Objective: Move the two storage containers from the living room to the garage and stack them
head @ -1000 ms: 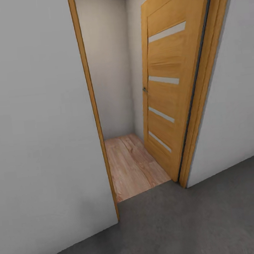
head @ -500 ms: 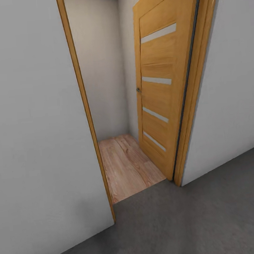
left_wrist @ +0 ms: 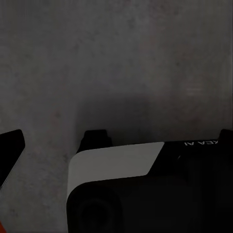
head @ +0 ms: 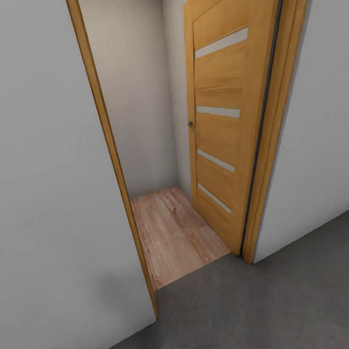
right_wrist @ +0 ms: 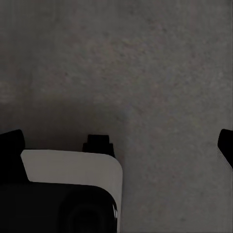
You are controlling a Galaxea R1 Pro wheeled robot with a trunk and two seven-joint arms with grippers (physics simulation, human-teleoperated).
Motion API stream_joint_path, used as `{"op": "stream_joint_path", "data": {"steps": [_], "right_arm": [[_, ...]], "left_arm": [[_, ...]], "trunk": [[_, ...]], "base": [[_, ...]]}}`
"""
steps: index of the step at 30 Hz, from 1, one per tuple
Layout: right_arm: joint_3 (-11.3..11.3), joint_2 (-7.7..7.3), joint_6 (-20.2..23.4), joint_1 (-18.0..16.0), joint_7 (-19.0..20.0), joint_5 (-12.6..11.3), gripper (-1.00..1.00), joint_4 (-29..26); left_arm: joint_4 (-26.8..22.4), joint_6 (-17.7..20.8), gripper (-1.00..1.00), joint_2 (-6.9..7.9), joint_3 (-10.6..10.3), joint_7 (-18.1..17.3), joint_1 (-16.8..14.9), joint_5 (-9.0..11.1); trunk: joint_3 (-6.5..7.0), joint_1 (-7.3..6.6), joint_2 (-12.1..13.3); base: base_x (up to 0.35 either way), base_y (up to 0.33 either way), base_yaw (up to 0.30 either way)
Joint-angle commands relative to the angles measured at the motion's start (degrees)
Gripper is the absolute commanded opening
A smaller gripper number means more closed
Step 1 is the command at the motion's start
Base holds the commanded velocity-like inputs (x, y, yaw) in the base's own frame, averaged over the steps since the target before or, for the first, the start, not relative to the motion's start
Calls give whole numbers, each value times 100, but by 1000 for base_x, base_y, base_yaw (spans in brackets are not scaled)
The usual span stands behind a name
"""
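Robot stood on garage floor (head: 293, 302) facing open door (head: 225, 121); wood planks (head: 172, 233) lay beyond. Containers unseen, whereabouts unknown. Both claws pointed at concrete, fingertips spread, holding nothing. Advice: centre base on doorway, clear left jamb (head: 108, 149), drive straight through.

floor (head: 293, 302): dk grey concrete, bare | wood planks (head: 172, 233) past doorway threshold

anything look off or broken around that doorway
Nothing stands out. The wooden door stands open, swung inward, its frame intact. The wood-plank floor beyond the threshold and the grey concrete floor on this side show no spill or damage.
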Motion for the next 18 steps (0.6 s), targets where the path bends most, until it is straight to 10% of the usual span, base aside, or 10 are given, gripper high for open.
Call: {"op": "stream_joint_path", "data": {"steps": [1,18], "right_arm": [[49,4,-27,-6,-1,-47,100,16],[42,7,-27,-6,-39,-80,100,16]], "left_arm": [[-4,18,100,-2,-5,22,-2,-29],[-1,15,100,-2,-8,15,-3,-35]], "trunk": [[-5,3,-3],[11,3,-3]], "base": [[320,0,0],[321,0,-40]]}}
